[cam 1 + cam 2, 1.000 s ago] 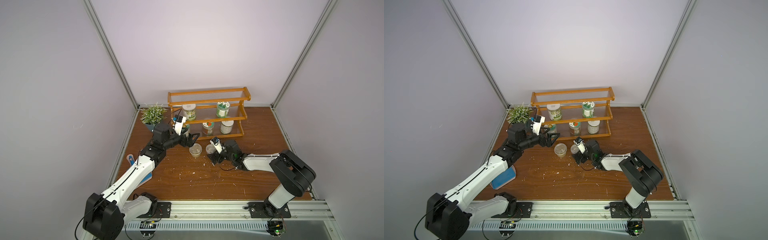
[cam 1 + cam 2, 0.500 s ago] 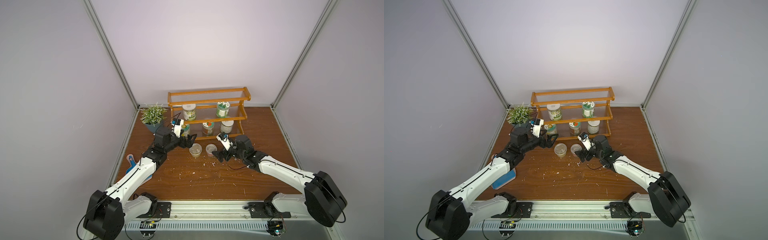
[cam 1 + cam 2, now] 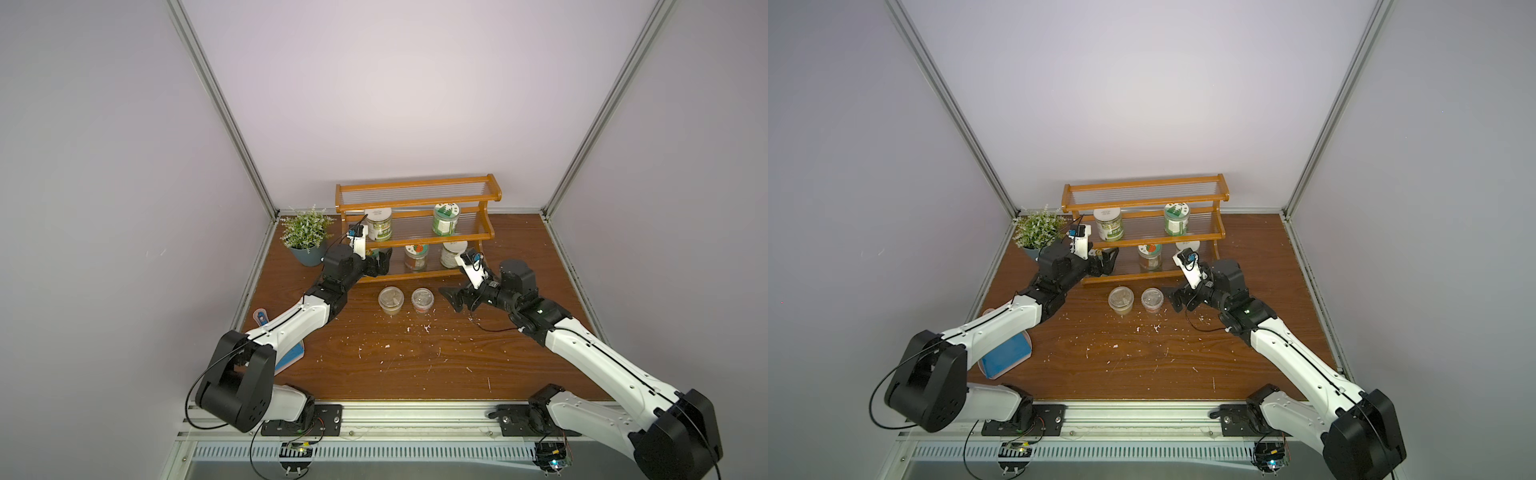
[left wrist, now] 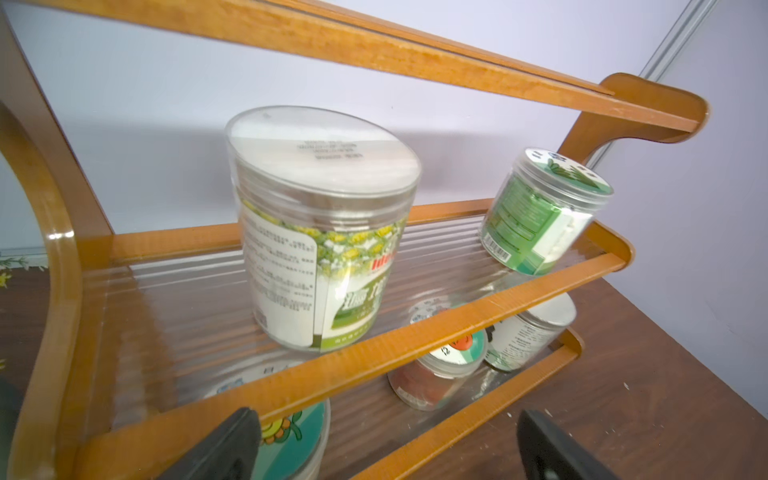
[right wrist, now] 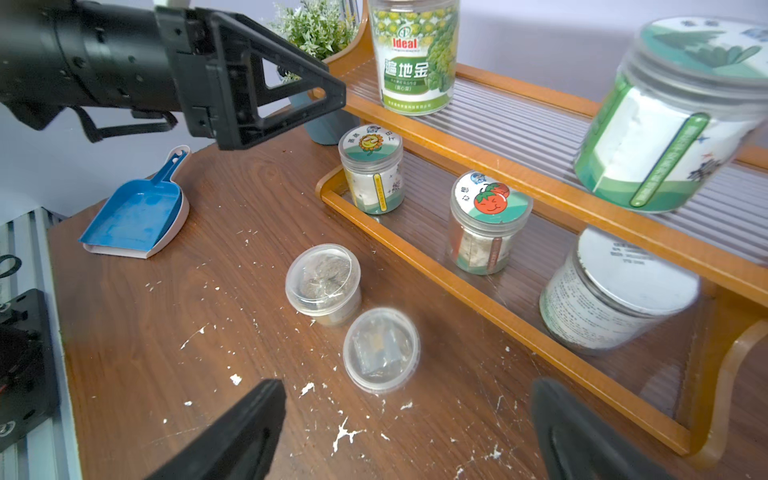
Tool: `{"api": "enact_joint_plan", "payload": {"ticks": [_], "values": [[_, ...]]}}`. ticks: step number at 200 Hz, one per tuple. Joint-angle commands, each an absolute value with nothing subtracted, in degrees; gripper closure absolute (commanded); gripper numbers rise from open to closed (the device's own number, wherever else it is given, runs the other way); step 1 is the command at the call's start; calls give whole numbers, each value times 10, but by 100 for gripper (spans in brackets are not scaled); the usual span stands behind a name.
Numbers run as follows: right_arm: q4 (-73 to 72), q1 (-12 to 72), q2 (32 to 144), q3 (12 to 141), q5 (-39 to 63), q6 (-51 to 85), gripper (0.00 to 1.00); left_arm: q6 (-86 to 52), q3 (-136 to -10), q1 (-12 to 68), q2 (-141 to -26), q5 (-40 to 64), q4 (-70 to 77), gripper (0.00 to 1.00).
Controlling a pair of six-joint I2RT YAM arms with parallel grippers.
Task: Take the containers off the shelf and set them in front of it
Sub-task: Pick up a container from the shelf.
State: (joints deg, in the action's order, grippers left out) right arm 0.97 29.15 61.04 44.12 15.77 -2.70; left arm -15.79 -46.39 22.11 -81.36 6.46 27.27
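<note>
The left hand [image 3: 380, 262] was open and empty in front of the middle tier of the shelf [image 3: 417, 194], with the sunflower-lidded jar [image 5: 371, 168] below it. The right hand [image 3: 452, 297], also open and empty, hung well above the counter [image 3: 374, 365]. Two lidded cups [image 3: 391, 298] stood just ahead of it, before the shelf. Beyond it, the tomato-lidded jar [image 3: 415, 257] and the white-lidded jar [image 3: 449, 255] sat on the lowest tier, and two green-labelled jars [image 3: 379, 226] stood one tier up.
</note>
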Motion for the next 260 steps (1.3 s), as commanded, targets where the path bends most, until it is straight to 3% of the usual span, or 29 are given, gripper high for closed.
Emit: {"api": "enact_joint_plan", "payload": {"ticks": [1, 214, 260], "values": [[7, 284, 592, 450, 178, -19, 1, -146, -501, 217, -838, 33, 320, 1], [-8, 259, 573, 442, 212, -13, 1, -137, -601, 205, -997, 10, 425, 0], [-10, 258, 572, 441, 217, -13, 1, -133, -608, 205, -1016, 12, 451, 7]]}}
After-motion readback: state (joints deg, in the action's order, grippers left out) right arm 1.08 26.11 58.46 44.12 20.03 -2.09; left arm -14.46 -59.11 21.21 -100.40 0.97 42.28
